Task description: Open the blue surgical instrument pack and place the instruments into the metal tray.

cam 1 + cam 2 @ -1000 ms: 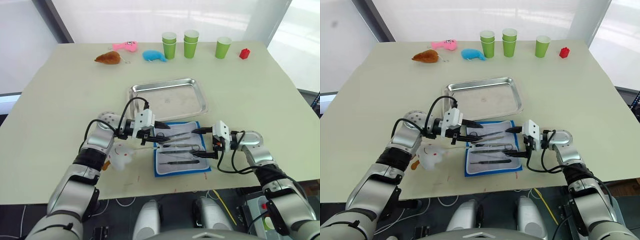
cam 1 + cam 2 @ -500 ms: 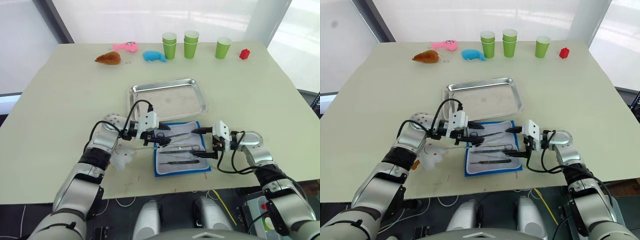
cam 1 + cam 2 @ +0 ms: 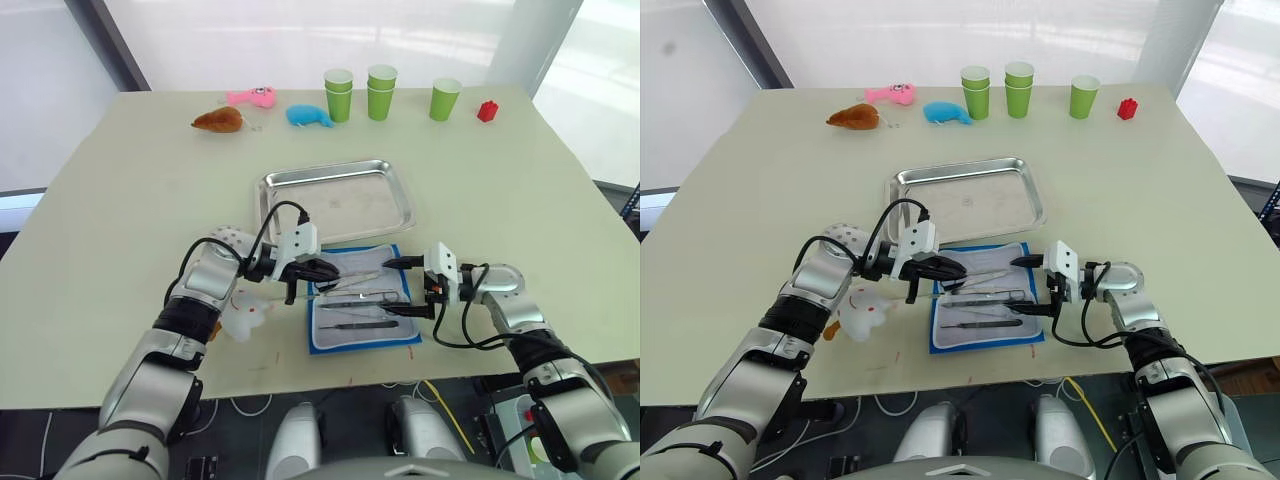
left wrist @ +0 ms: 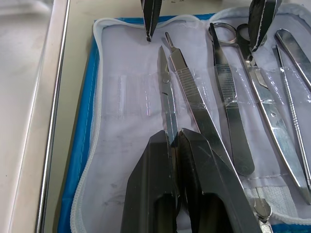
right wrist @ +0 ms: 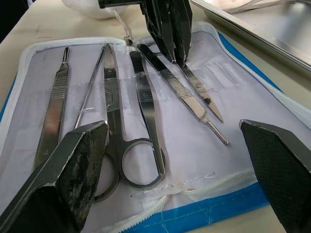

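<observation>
The blue surgical instrument pack lies open on the table near its front edge, white lining up. Several silver instruments sit in its pockets: ring-handled scissors, forceps and slim handles. My left gripper rests over the pack's left part, shut on a thin silver instrument that still lies against the lining. At the pack's right edge my right gripper is open, its fingers spread on either side of the scissor rings, holding nothing. Just beyond the pack lies the metal tray, with nothing in it.
A white plush toy lies left of the pack under my left forearm. Along the far edge are a brown toy, a pink toy, a blue plush, three stacks of green cups and a red block.
My left gripper has lowered a little over the pack and gone from open to shut on a thin instrument. The right gripper has stayed put.
</observation>
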Tool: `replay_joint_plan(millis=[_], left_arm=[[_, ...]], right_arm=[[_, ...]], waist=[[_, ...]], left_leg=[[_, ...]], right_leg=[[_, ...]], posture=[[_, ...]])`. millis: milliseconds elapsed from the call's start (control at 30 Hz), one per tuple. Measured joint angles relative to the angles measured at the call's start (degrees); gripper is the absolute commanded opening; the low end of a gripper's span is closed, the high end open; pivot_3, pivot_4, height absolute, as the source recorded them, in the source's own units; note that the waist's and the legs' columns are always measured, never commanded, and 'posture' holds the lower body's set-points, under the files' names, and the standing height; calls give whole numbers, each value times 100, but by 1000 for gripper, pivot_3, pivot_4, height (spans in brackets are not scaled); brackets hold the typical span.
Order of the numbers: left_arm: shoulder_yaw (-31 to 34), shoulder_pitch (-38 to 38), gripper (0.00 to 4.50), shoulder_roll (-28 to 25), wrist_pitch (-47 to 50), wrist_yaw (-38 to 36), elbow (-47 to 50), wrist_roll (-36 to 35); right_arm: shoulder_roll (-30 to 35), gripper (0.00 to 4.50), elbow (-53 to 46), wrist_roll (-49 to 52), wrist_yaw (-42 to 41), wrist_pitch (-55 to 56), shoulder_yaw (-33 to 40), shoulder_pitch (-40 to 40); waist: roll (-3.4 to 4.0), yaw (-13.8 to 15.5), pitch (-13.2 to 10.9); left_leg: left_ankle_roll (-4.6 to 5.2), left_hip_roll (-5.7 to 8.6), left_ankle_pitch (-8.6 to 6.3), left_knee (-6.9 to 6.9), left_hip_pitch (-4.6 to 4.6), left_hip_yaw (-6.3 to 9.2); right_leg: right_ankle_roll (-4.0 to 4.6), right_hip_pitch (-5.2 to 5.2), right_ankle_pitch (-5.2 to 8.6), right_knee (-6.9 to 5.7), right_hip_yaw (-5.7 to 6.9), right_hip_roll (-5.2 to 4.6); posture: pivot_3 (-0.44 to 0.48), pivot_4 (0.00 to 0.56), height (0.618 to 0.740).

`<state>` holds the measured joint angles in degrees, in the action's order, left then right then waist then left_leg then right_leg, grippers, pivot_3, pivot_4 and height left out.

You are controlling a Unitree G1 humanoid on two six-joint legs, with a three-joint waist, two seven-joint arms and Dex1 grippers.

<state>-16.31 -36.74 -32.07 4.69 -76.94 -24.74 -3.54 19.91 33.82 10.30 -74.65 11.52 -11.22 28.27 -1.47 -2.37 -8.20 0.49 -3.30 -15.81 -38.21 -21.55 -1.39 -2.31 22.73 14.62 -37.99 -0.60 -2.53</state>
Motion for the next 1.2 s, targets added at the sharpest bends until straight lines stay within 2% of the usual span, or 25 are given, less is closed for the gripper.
replay_joint_plan(millis=[533, 933, 1200], left_arm=[[-93, -191, 28, 30, 1401, 219, 509, 55], [-637, -775, 28, -288, 2090, -237, 768, 383], [-850, -1046, 28, -406, 2897, -466, 1150, 440]], right_arm=[[-6, 4500, -1, -1, 8, 1, 0, 2], [-16, 4500, -9, -2, 7, 0, 0, -1], [-43, 4500, -18, -2, 31, 3, 0, -8]], waist=[[0, -1, 0], [-1, -7, -1], [-2, -13, -3]], left_leg=[[0, 0, 0, 0, -1, 2], [0, 0, 0, 0, -3, 8], [0, -2, 0, 0, -5, 17]], right_leg=[[0, 0, 0, 0, 1, 1], [0, 2, 1, 2, -6, 10], [0, 2, 1, 2, -41, 39]], posture=[[0, 150, 740], [0, 150, 740], [0, 150, 740]])
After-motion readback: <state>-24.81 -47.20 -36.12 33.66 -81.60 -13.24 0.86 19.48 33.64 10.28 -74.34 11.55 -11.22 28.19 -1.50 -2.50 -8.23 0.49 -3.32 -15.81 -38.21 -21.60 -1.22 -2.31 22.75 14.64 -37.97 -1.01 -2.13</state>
